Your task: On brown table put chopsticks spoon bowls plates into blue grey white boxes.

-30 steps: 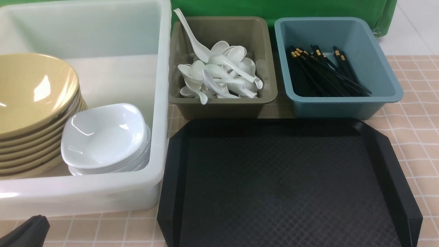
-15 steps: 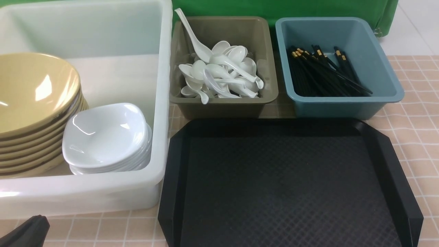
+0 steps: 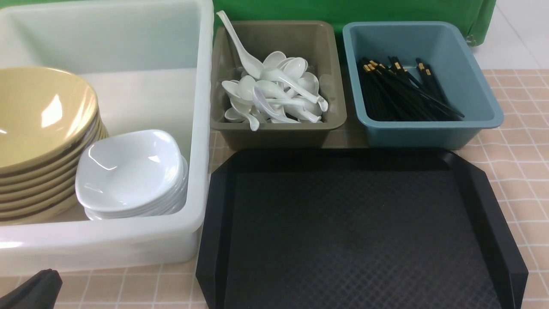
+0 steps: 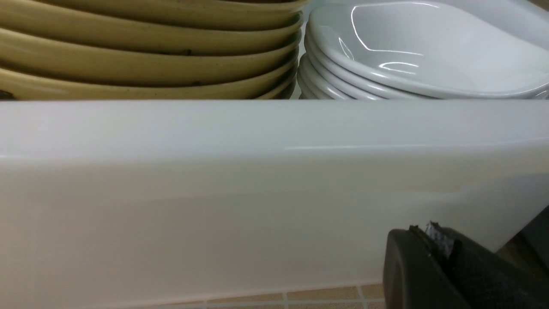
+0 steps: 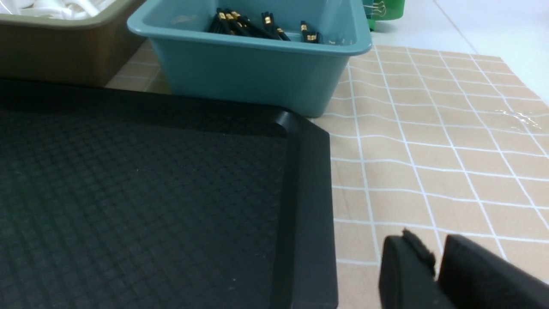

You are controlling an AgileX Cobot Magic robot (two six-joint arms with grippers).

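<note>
Several tan bowls (image 3: 38, 111) and white plates (image 3: 128, 171) are stacked inside the white box (image 3: 201, 128). Many a spoon (image 3: 274, 90) lies heaped in the grey box (image 3: 279, 133). Black chopsticks (image 3: 403, 90) lie in the blue box (image 3: 429, 133). My left gripper (image 3: 48, 272) hovers over the brown table (image 3: 514, 163), just outside the white box's near wall (image 4: 257, 193), shut and holding nothing (image 4: 433, 231). My right gripper (image 5: 437, 246) hovers over bare table beside the tray's right edge, its jaws a narrow gap apart with nothing between; it does not show in the front view.
A black textured tray (image 3: 356, 231) with nothing on it lies in front of the grey and blue boxes. Green cloth (image 3: 343, 10) hangs behind them. The table's edge and pale floor (image 5: 493, 25) lie beyond the blue box on the right.
</note>
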